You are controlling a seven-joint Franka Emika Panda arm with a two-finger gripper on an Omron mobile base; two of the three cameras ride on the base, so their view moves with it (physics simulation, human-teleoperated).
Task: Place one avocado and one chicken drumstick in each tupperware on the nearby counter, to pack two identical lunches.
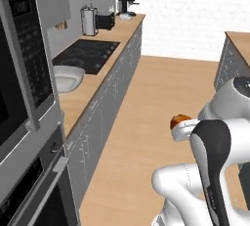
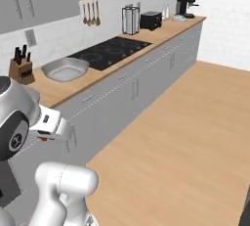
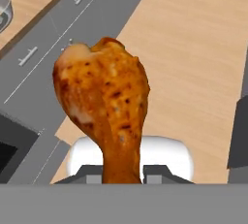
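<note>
My gripper is shut on the thin bone end of a chicken drumstick, whose orange-brown plump end points away from the hand. In the left base view the drumstick peeks out above the white hand, held over the wooden floor, apart from the counter. One light grey tupperware sits on that counter just before the cooktop; it looks empty in the right base view. The avocado is out of view.
A black cooktop lies beyond the tupperware, with a metal canister, toaster and coffee machine farther along. A knife block stands against the wall. A tall oven unit rises at the left. Wooden floor is open.
</note>
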